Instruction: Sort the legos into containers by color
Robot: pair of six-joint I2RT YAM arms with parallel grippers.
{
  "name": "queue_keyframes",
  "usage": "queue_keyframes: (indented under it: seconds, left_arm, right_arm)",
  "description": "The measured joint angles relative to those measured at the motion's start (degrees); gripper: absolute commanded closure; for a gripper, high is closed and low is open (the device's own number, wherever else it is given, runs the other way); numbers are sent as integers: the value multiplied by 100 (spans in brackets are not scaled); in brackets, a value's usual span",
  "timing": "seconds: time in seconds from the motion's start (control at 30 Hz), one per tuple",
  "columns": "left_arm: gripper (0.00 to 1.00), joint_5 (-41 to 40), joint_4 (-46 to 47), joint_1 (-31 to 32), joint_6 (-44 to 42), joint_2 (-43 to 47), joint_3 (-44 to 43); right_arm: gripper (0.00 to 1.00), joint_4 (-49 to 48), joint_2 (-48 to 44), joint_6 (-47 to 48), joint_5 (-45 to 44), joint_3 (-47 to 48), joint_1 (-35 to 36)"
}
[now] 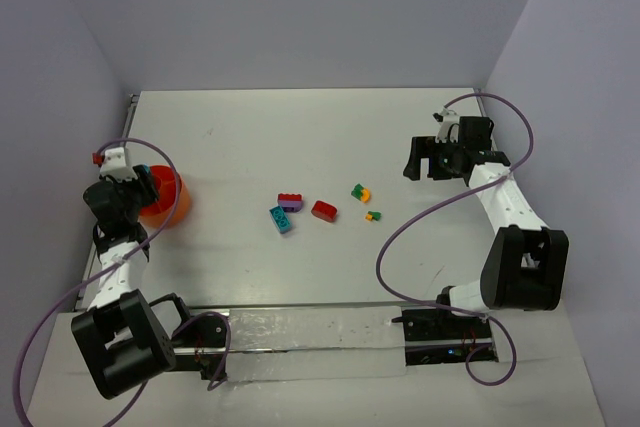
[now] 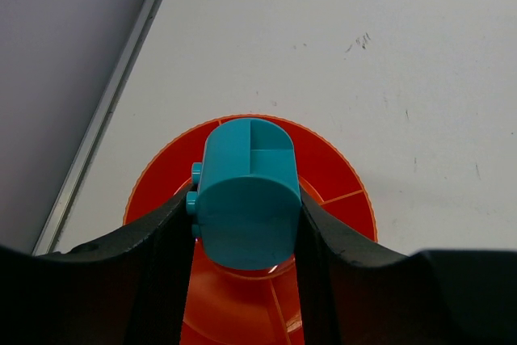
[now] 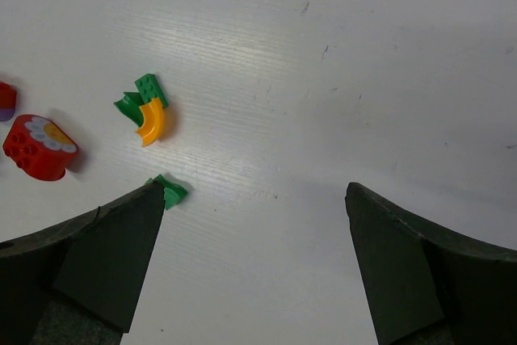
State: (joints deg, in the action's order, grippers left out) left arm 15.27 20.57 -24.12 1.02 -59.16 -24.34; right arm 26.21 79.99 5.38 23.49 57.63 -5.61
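Top external view gives me the flat white matte table (image 1: 300, 137), faintly scuffed, boxed in by pale lilac walls (image 1: 60, 37), with purple cables (image 1: 400, 237) looping off both arms. Next in size is the round orange bowl (image 2: 343, 175), glossy plastic with a finely notched rim and thin raised dividers. It sits near the table's left edge, and from overhead my left wrist covers its left part.

On the left wrist camera the left gripper (image 2: 246, 199) hangs right above that bowl, its black fingers (image 2: 161, 232) half spread and pinching a teal brick (image 2: 250, 175) by two sides. The brick is shiny, rounded at one end and hollow underneath with inner ribs. It hides the bowl's middle, so I cannot tell what lies in the compartments.

My right gripper (image 3: 250, 191) hovers over bare table on the right, wedge-shaped fingers spread wide, touching nothing.

Loose at mid-table are:
- an all-teal brick (image 1: 282, 219)
- a red-and-purple brick (image 1: 290, 201) just beside it
- a rounded red brick (image 3: 38, 145) with a white flower print
- a green-and-orange curved cluster (image 3: 145, 111)
- a tiny green piece (image 3: 171, 191), partly hidden behind one right finger
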Motion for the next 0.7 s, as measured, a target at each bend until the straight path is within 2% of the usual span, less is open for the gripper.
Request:
queue_keyframes:
  seconds: [0.3, 0.53, 0.7]
  left_arm:
    - [21, 14, 23, 0, 15, -17, 0]
    - [19, 53, -77, 0, 35, 44, -53]
    - [16, 294, -315, 0, 21, 469, -326]
  right_arm:
    - [0, -1, 2, -1, 2, 0, 0]
    - [0, -1, 4, -1, 4, 0, 0]
    - [0, -1, 2, -1, 21, 0, 0]
